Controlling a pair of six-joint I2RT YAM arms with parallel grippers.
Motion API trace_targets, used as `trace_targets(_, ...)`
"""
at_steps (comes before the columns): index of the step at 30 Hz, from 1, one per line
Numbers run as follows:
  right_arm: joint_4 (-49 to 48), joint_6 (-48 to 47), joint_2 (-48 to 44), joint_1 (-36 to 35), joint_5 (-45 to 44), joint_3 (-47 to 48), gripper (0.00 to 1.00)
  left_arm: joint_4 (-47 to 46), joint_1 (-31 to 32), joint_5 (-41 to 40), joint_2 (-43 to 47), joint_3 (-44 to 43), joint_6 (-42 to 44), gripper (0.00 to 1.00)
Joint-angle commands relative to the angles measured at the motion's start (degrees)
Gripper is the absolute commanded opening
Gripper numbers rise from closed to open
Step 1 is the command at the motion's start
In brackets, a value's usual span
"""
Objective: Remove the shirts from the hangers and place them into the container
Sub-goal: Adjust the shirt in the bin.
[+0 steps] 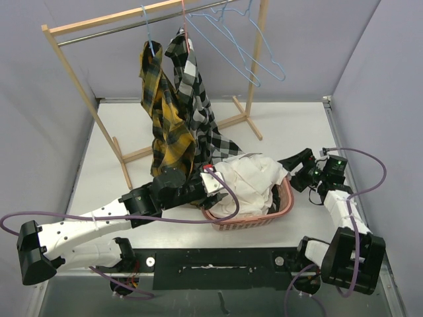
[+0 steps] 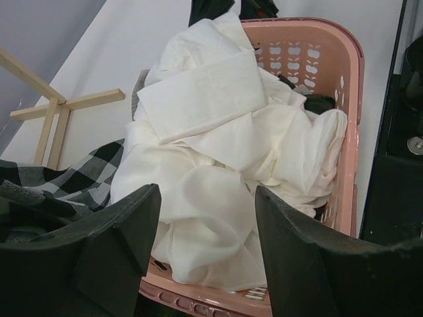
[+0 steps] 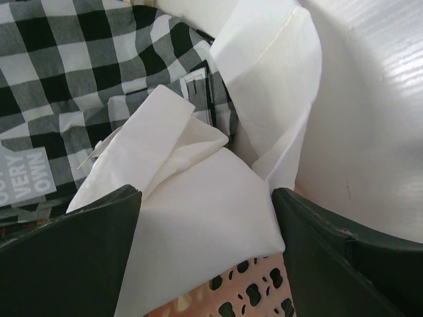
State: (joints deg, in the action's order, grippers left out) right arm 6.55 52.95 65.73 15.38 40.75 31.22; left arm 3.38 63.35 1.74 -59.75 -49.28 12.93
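A white shirt is piled in the pink container and spills over its rim. Dark cloth shows under it. A yellow plaid shirt hangs on a blue hanger, and a black-and-white check shirt on a pink-red hanger; both tails drape to the table. My left gripper is open at the container's left end, the white shirt just beyond its fingers. My right gripper is open at the right end, above white cloth and rim.
Two bare light blue hangers hang on the rail of the wooden rack. The rack's foot lies left of the container. Grey walls close in on three sides. A black strip runs along the near edge.
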Motion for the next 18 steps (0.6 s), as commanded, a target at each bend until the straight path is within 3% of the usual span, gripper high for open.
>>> trace_targets(1, 5.0, -3.6, -4.9, 0.0, 0.0, -1.2, 0.82, -1.9, 0.5, 0.0, 0.0, -1.8, 0.2, 0.58)
trace_targets(7, 3.2, -3.8, -2.7, 1.1, 0.9, -1.6, 0.78, -1.9, 0.6, -0.1, 0.0, -1.8, 0.2, 0.57)
trace_targets(9, 0.9, -2.7, -1.2, 1.1, 2.0, -1.6, 0.65, -1.9, 0.6, -0.2, -0.1, -1.8, 0.2, 0.57)
trace_targets(14, -2.7, -1.1, 0.7, 1.1, 2.7, 0.1, 0.14, -1.9, 0.6, -0.3, 0.0, -1.8, 0.4, 0.57)
trace_targets(16, -2.6, -1.5, 1.1, 1.2, 2.3, 1.9, 0.02, -1.9, 0.7, -0.3, 0.0, -1.8, 0.4, 0.57)
trace_targets(18, -1.5, -2.2, 1.4, 1.1, 1.7, 4.4, 0.0, -1.9, 0.8, -0.3, 0.0, -1.8, 0.5, 0.57)
